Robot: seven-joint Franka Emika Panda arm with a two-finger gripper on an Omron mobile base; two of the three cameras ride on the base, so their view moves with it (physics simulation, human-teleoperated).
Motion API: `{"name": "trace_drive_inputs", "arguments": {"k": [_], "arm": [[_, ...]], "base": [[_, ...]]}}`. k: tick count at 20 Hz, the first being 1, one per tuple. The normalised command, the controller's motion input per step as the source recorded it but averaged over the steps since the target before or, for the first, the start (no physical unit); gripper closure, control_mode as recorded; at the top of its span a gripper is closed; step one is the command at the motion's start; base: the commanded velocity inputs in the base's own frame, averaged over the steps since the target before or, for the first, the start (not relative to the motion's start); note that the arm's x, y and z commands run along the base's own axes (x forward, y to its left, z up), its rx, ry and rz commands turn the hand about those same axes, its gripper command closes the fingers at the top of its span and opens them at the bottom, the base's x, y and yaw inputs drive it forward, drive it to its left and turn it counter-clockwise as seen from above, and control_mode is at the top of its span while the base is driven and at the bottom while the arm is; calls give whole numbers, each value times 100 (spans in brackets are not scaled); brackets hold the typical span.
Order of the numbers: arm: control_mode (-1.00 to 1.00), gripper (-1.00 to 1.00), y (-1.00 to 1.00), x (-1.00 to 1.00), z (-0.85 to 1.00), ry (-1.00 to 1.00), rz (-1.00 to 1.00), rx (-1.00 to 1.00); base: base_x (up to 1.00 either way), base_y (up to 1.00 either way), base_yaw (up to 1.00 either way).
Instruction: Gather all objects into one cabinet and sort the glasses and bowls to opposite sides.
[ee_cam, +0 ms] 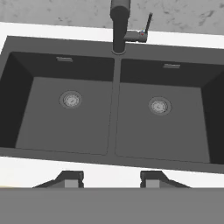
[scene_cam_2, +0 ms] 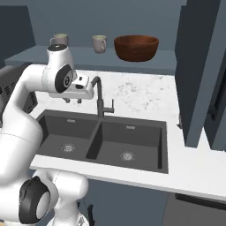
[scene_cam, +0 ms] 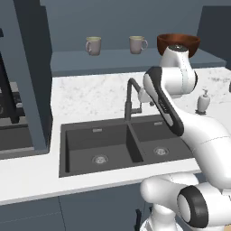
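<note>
Wooden bowl (scene_cam_2: 136,47) and both mugs (scene_cam_2: 99,43) sat on cabinet shelf (scene_cam_2: 167,62) beyond gripper (ee_cam: 111,178); jaws partly apart, empty, over sink (ee_cam: 114,153); sorting seemingly left.

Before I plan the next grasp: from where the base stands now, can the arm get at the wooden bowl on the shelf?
Probably yes. The wooden bowl sits unobstructed at the shelf's open front. The gripper, empty, hangs over the sink, so it must lift and swing across.
</note>
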Motion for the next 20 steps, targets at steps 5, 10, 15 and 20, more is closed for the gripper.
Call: {"name": "trace_drive_inputs", "arguments": {"k": [5, 10, 15, 20], "arm": [[100, -100, 0, 0, 0, 0, 0, 0], [100, -100, 0, 0, 0, 0, 0, 0], [100, -100, 0, 0, 0, 0, 0, 0], [100, -100, 0, 0, 0, 0, 0, 0]], "base": [[0, 0, 0], [-32, 6, 0], [-73, 0, 0], [-54, 0, 0]]}}
